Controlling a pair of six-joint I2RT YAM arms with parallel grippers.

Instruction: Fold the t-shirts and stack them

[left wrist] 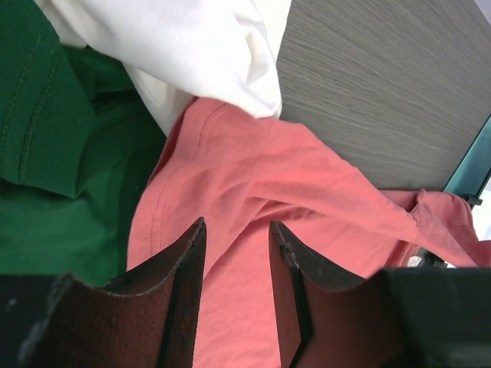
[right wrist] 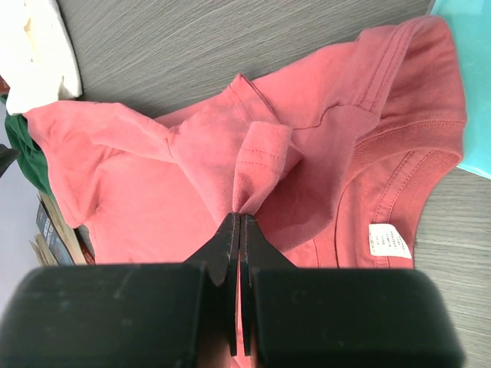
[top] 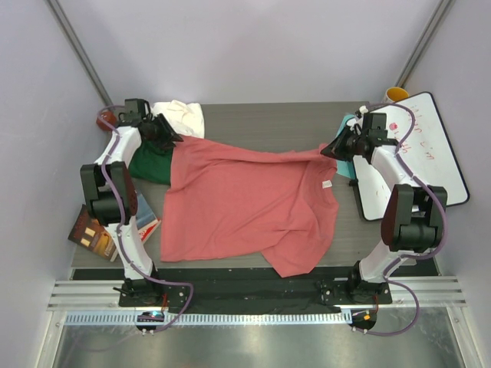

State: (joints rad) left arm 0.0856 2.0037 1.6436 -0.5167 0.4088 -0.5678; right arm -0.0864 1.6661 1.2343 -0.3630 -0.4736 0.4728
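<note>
1. The salmon-pink t-shirt (top: 245,203) lies spread but wrinkled in the middle of the table (top: 268,115); its far-left corner touches the dark green t-shirt (top: 151,165) and the cream-white t-shirt (top: 180,116).
2. The right gripper (right wrist: 240,217) is pinched tight on a small fold of pink cloth near the collar (the white label shows just beside); the left gripper (left wrist: 238,225) has its fingers apart above the pink edge, holding nothing.
3. The risk, I think: with only one side held, a pull can bunch the shirt; the thin fold can slip out; the left fingers can catch green cloth too.
</note>
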